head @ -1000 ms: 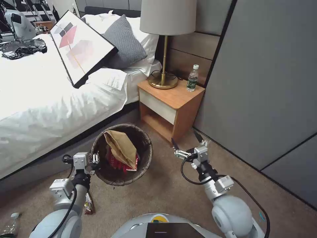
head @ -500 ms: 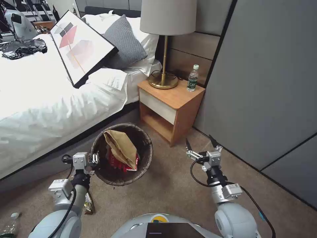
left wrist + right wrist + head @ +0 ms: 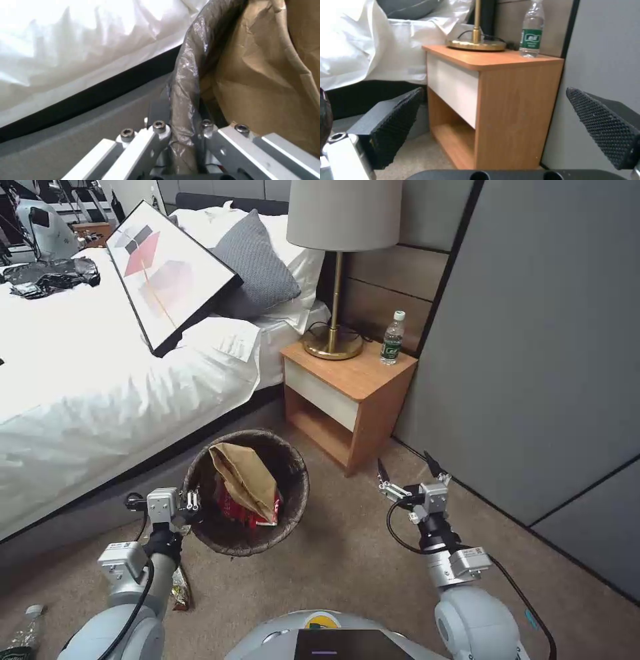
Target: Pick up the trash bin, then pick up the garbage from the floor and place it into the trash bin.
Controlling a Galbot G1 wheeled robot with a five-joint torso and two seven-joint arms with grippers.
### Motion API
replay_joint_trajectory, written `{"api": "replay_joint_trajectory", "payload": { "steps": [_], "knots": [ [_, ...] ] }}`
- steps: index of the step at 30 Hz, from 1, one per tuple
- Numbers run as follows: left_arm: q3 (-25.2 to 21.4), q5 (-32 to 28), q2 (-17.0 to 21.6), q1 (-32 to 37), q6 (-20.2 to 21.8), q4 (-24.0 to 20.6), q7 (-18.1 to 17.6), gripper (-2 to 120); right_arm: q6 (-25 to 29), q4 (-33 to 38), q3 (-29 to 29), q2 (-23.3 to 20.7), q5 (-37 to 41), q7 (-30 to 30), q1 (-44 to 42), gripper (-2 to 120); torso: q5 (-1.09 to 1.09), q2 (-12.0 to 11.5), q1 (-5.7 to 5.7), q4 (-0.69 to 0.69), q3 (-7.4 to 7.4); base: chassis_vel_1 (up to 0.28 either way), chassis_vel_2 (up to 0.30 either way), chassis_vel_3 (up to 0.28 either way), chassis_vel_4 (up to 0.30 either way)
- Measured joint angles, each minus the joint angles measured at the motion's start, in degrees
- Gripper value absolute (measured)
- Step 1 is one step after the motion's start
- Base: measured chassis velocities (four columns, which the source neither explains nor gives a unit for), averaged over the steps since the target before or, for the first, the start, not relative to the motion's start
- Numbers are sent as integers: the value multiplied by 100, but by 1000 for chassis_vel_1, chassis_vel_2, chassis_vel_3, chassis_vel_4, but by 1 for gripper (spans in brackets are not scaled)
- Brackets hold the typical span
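I've got the left pincer [image 3: 193,501] clamped on the bin [image 3: 247,490] rim, beside the bed [image 3: 80,380] — light, but the liner's slippery. Right pincer [image 3: 408,473] wide open, empty. Wrapper [image 3: 179,588] on floor — soft, pinch mid-crumple.

Place: a bedroom, hotel-like in its fittings.
Bed [image 3: 80,400]: white duvet and white pillows, a grey cushion [image 3: 257,263] leaning at the head end.
Nightstand [image 3: 347,390]: wooden, just beside the bed's head corner, with a white drawer front and an open shelf below.
On the nightstand: a brass-footed lamp [image 3: 337,280] with a pale shade, and a water bottle [image 3: 392,338] at the back edge.
Walls: grey panels with dark seams, wood panelling behind the lamp.
Floor [image 3: 347,560]: tan carpet.
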Motion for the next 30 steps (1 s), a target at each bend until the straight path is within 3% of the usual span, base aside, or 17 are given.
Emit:
{"api": "replay_joint_trajectory", "payload": {
  "steps": [30],
  "knots": [
    [-17, -12, 27, -36, -20, 75, 9, 0, -116, -106, -36, -110, 137, 27, 125, 100, 0, 0, 0, 0, 0, 21, 26, 25, 22]
  ]
}}
